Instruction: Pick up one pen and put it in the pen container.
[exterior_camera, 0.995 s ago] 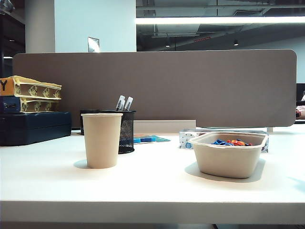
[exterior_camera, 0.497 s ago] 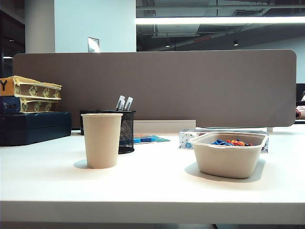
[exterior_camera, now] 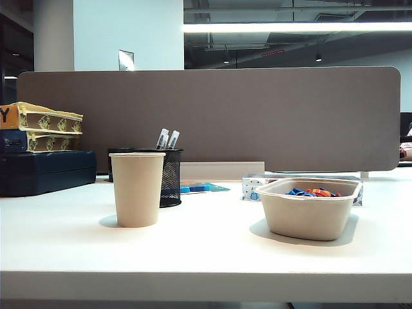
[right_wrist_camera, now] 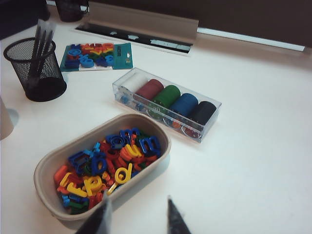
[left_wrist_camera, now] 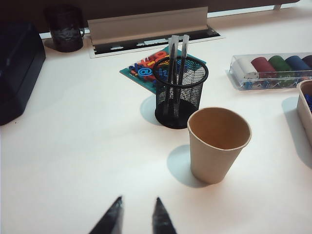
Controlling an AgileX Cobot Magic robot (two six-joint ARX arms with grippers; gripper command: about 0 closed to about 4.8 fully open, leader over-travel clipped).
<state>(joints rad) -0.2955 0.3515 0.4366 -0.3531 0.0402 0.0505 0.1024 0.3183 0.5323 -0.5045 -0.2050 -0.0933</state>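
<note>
Nothing on the surface (exterior_camera: 206, 251) has shifted since the earlier exterior pictures: we find paper cup, mesh holder and bowl all in the same places, and neither arm enters that view.

We note the pulp bowl (right_wrist_camera: 46, 168) of plastic letters under the right tool (right_wrist_camera: 137, 218), whose tips stand apart and hold nothing. The paper cup (left_wrist_camera: 219, 144) stands just ahead of the left tool (left_wrist_camera: 137, 217), whose tips stand narrowly apart, also empty.

The black mesh pen container (left_wrist_camera: 180, 98) stands behind the cup, close to it but apart. Three pens (left_wrist_camera: 176, 73) already stand in it, near upright, pale ends up; we see no loose pen lying anywhere on the surface.

In our judgement the left tool is the nearer to the container, which lies ahead of it past the cup. Any grasp must therefore come from above, along the upright axis of the pens.
</note>
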